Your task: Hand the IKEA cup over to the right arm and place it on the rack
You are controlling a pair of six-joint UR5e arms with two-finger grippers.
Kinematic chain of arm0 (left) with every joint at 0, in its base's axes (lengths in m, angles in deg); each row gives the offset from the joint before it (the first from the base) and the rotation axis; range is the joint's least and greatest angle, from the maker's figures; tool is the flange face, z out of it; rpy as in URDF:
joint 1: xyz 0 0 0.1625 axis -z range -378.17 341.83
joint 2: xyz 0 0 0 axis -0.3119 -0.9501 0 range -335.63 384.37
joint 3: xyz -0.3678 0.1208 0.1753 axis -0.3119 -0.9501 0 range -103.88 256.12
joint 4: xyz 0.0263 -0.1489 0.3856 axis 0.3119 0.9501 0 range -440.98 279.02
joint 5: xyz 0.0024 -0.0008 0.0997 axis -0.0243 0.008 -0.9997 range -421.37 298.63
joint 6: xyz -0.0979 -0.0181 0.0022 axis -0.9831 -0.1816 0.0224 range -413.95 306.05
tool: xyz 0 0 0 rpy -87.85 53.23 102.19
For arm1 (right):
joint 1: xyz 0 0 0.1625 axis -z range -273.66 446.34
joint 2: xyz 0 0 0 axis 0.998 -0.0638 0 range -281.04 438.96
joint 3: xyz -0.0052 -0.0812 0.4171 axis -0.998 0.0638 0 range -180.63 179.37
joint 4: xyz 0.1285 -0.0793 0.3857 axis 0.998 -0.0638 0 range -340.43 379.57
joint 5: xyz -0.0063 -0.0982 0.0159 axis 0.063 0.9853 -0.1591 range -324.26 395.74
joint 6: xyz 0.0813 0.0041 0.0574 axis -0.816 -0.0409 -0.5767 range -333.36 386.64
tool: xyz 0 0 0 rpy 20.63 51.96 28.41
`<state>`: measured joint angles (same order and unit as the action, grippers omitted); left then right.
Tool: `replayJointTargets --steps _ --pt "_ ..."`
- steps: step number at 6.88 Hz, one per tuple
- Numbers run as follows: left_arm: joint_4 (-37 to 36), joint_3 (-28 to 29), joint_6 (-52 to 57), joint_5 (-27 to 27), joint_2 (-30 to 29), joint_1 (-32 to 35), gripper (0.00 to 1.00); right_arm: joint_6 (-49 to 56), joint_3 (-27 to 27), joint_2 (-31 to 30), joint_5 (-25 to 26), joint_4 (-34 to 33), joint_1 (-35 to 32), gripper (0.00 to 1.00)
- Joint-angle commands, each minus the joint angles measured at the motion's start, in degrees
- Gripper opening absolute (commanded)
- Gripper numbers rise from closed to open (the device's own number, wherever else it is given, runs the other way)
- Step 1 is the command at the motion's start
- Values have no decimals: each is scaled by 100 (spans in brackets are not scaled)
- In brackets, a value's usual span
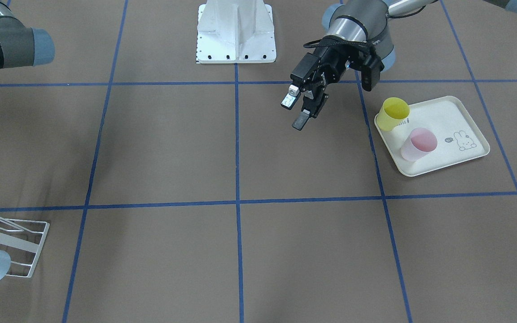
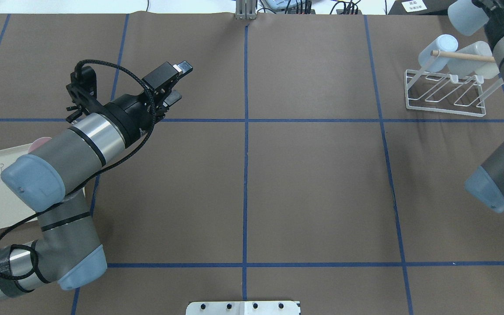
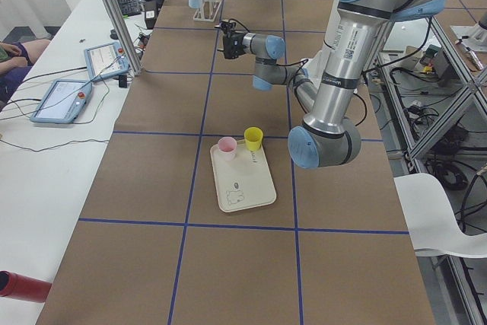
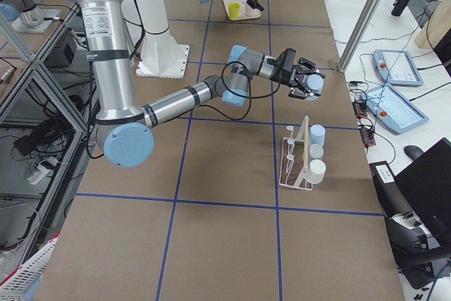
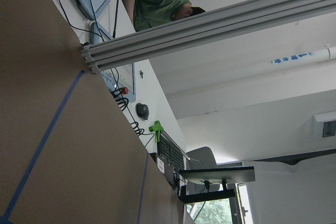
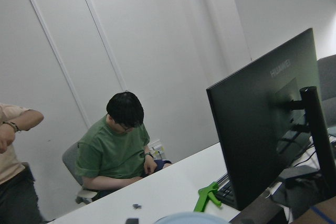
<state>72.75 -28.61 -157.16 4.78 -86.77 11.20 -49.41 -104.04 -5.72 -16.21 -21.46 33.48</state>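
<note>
Wide bare tabletop [image 2: 313, 188] between tray [image 1: 447, 117] and rack [image 2: 444, 94]

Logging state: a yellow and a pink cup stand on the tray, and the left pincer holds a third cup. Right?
No. The left pincer holds nothing, as the front-facing view shows; the yellow cup and pink cup do stand on the tray.

A table [image 1: 173, 148] covered in brown paper is marked with a blue tape grid [image 1: 237, 134]. Directly on it sit a cream rabbit-print tray [image 1: 447, 114], a white wire rack [image 2: 443, 93] and the robot's white mount plate [image 1: 236, 45], all well apart.

Lt-blue cup [image 2: 464, 18], yel. cup [image 1: 395, 112], pink cup [image 1: 418, 142], cream rabbit-print tray [image 1: 442, 119].
</note>
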Motion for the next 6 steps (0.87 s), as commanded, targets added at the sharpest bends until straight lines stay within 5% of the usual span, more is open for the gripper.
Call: replayJointTargets --steps 1,3,6 --pt "-1383 -416 204 47 101 339 100 973 -12 -687 658 -20 4 0" --pt "-1924 -619 826 152 389 621 100 1284 -39 -1206 757 59 4 0" --pt "-3589 -1048 2080 1878 759 1708 100 1285 -57 -1568 687 365 39 0"
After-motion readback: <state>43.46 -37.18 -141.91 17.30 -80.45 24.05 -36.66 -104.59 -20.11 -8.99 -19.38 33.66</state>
